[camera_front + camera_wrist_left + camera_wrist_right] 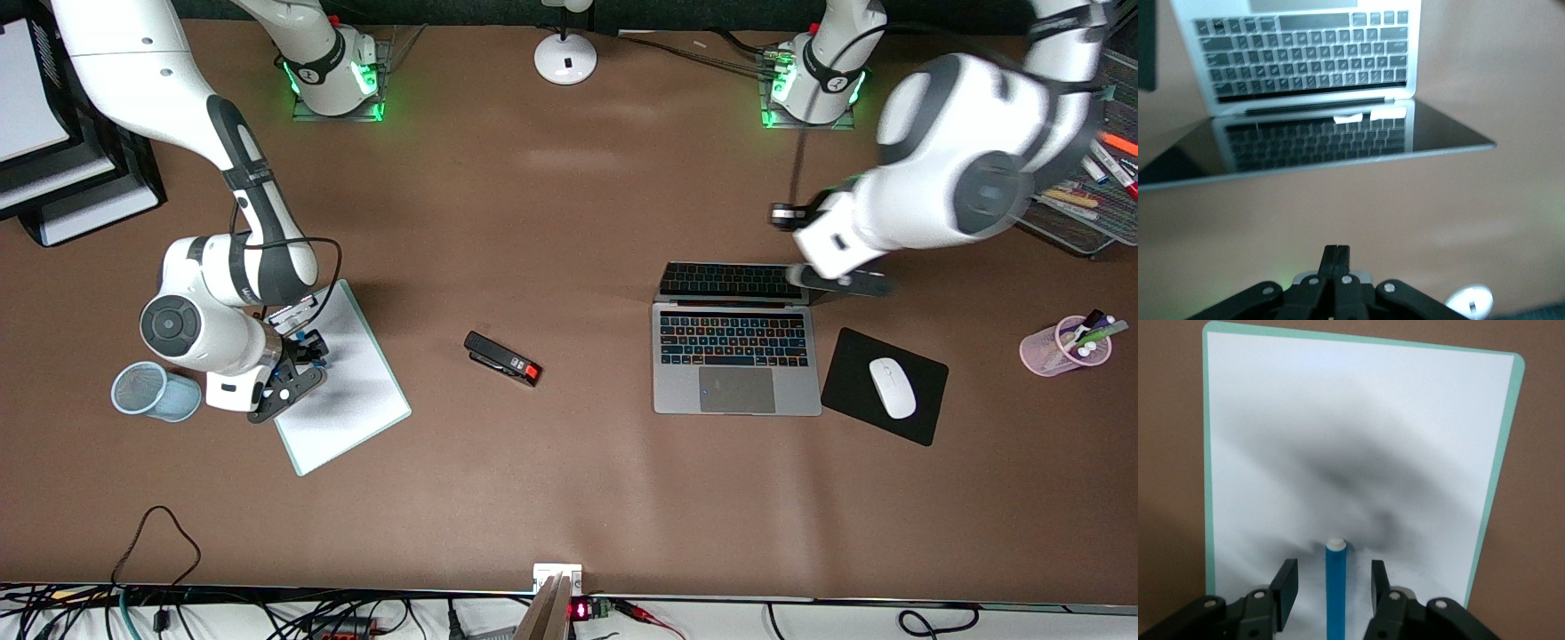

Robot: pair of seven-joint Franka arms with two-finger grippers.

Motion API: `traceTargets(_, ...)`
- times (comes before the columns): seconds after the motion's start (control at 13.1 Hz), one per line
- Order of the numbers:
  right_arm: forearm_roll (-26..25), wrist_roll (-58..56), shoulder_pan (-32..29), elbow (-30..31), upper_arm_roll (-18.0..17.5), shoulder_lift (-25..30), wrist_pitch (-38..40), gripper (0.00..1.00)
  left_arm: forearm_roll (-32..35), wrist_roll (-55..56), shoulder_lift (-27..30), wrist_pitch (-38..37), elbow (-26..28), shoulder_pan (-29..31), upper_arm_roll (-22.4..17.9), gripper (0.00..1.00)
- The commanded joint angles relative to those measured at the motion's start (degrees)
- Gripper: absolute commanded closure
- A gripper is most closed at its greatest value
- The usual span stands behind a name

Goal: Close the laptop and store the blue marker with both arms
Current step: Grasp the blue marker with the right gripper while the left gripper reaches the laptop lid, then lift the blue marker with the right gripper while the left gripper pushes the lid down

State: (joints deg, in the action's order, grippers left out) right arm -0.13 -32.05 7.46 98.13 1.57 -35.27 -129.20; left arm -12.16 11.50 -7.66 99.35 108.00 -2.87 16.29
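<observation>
Black stapler (502,359) between white clipboard (342,378), open laptop (736,356)

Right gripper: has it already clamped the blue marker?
No. The right gripper is open, with the blue marker lying between its fingers on the clipboard.

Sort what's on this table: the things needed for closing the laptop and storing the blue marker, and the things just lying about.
For the job: laptop, lid open; blue marker, on the clipboard between the right gripper's open fingers; left gripper, shut, by the laptop's lid.

Lying about: stapler, mouse, mouse pad, pink pen cup, blue mesh cup.
</observation>
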Motion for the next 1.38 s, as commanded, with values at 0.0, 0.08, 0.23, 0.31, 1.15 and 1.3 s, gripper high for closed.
traceTargets(0.0,-0.30,-1.61,-0.08,-0.92,0.10,-1.64,-1.58,0.49,-0.05,-0.08,5.90,12.07,12.83,0.59,1.11,1.00)
traceTargets(0.08,-0.30,-1.87,-0.17,-0.92,0.10,-2.08,-2.19,0.50,0.56,-0.08,5.73,14.80,14.42,0.59,1.29,1.00)
traceTargets(0.23,-0.30,-2.05,-0.17,-0.92,0.10,-2.87,-2.73,0.52,2.75,-0.08,5.38,19.73,17.15,0.59,1.38,1.00)
traceTargets(0.31,-0.30,-2.05,-0.17,-0.92,0.10,-3.13,-2.81,0.53,4.15,-0.08,5.20,21.23,17.16,0.59,1.38,1.00)
traceTargets(1.15,-0.30,-2.05,-0.17,-0.84,0.10,-4.28,-2.73,0.65,9.88,-0.08,-5.07,45.56,15.58,1.38,1.29,1.00)
traceTargets(1.3,-0.30,-2.05,-0.17,-0.84,0.10,-4.37,-2.73,0.69,10.05,-0.25,-8.67,48.91,13.83,1.38,1.20,1.00)
